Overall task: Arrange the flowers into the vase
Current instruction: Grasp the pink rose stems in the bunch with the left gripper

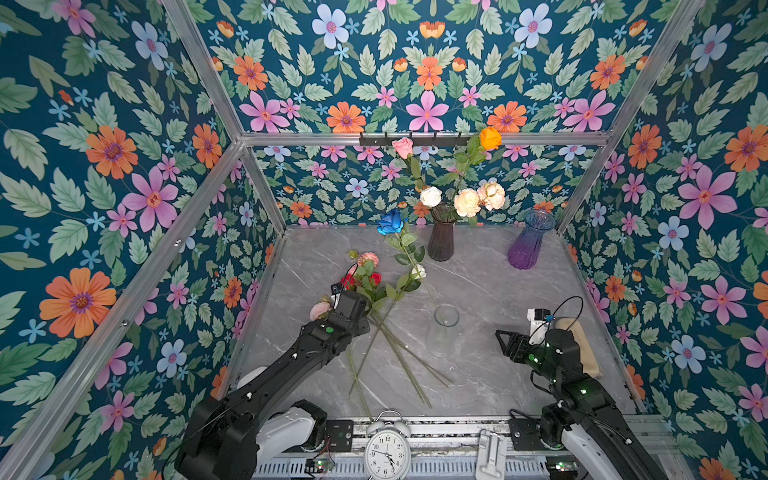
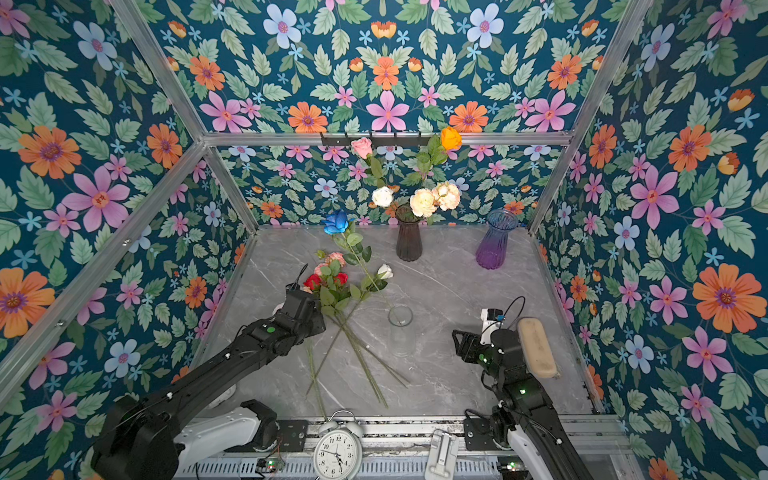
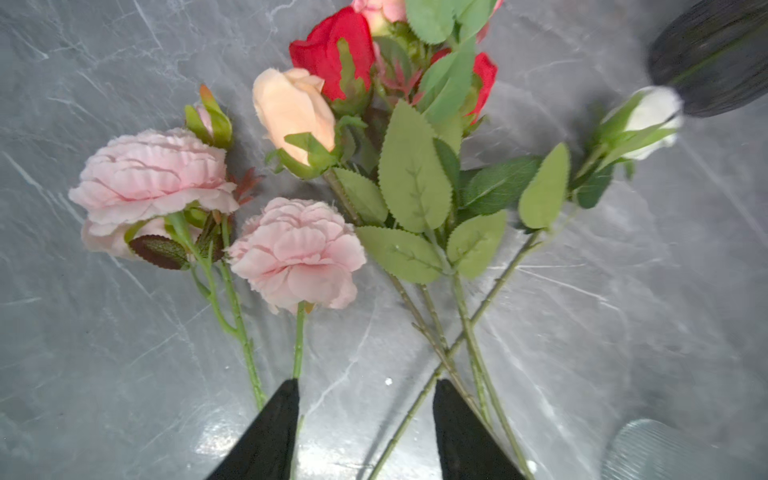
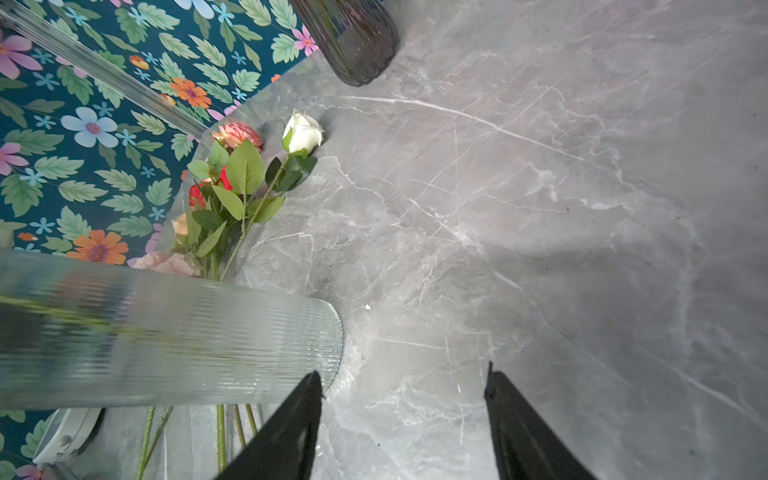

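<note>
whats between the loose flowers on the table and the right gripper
The clear ribbed glass vase stands between the flowers and the right gripper, seen in both top views.

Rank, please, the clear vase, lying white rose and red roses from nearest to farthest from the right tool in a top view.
1. Clear vase, just left of the right tool.
2. Lying white rose, mid-table, farther back.
3. Red roses, farthest left.

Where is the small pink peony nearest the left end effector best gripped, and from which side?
Likely best: take the pink peony by its bare stem below the head, from above, jaws across it; it lies flat, leafless, apart from the crossed stems.
</note>
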`<action>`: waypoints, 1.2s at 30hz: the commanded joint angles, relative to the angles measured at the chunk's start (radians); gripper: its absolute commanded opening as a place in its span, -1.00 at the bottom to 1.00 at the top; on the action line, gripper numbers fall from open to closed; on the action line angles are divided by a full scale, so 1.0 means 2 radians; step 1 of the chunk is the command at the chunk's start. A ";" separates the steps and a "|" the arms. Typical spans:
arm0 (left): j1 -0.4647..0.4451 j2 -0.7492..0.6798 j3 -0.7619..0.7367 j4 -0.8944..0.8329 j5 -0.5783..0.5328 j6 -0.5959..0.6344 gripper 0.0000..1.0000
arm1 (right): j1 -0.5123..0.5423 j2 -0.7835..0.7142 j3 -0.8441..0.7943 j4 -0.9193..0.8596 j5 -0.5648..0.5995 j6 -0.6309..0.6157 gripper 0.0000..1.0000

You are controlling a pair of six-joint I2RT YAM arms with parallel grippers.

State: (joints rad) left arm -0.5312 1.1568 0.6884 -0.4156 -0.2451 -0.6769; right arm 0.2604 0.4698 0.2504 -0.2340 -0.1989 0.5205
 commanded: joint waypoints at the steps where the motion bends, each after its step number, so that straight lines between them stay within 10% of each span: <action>1: 0.009 0.039 0.007 -0.007 -0.022 0.013 0.11 | 0.000 0.018 0.009 0.016 0.001 0.000 0.29; 6: 0.018 0.068 -0.016 0.057 0.011 0.037 0.10 | 0.000 0.032 0.012 0.021 0.008 -0.002 0.29; 14: 0.047 0.026 -0.109 0.145 0.075 0.040 -0.42 | 0.000 0.056 0.022 0.015 0.048 0.008 0.29; 26: 0.047 -0.110 -0.149 0.105 0.047 -0.042 -0.22 | 0.000 0.000 0.024 -0.039 0.074 0.018 0.49; 36: 0.047 -0.010 -0.119 0.078 0.045 -0.102 -0.29 | 0.000 -0.061 0.000 -0.026 0.029 0.004 0.47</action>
State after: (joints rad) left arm -0.4385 1.1080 0.4263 -0.2440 -0.1513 -0.8574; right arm 0.2604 0.3508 0.2493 -0.2913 -0.0982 0.5465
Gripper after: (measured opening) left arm 0.359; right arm 0.735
